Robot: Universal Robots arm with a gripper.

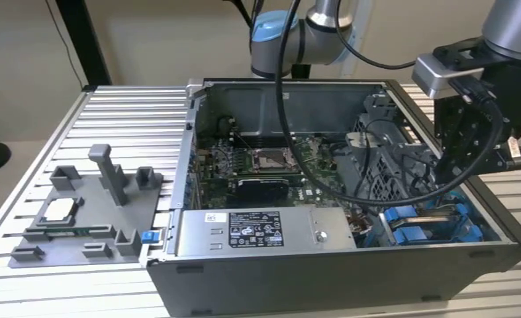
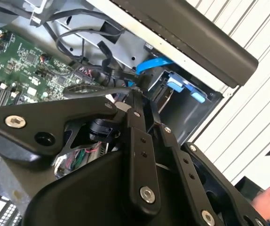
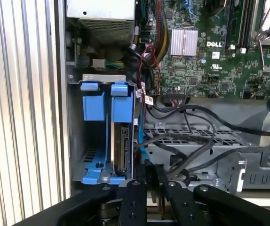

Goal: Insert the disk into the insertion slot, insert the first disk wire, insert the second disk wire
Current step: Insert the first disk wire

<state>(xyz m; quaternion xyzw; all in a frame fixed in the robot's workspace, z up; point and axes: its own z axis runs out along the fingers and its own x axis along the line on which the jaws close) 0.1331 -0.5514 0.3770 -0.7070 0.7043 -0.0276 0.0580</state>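
Note:
The disk (image 3: 122, 150) stands edge-on inside the insertion slot (image 3: 93, 106), between its bright blue rails. That slot sits in the front corner of the open case on the exterior view's right (image 1: 410, 225), and its blue tabs (image 2: 177, 84) appear in the second wrist view too. My gripper (image 3: 153, 165) hangs right beside the disk's end, fingers pressed together on a black disk wire (image 2: 92, 90) that loops up to the fingertips. A blue wire (image 2: 154, 63) runs past the same spot. In the exterior view the gripper (image 1: 443, 189) reaches down into the case above the slot.
A grey labelled power-supply box (image 1: 242, 232) lies along the case's front. The green motherboard (image 1: 260, 165) fills the middle, with black cables over a perforated metal cage (image 3: 196, 141). A grey fixture plate (image 1: 83, 212) rests on the slatted table. A person's hand (image 2: 269, 197) is nearby.

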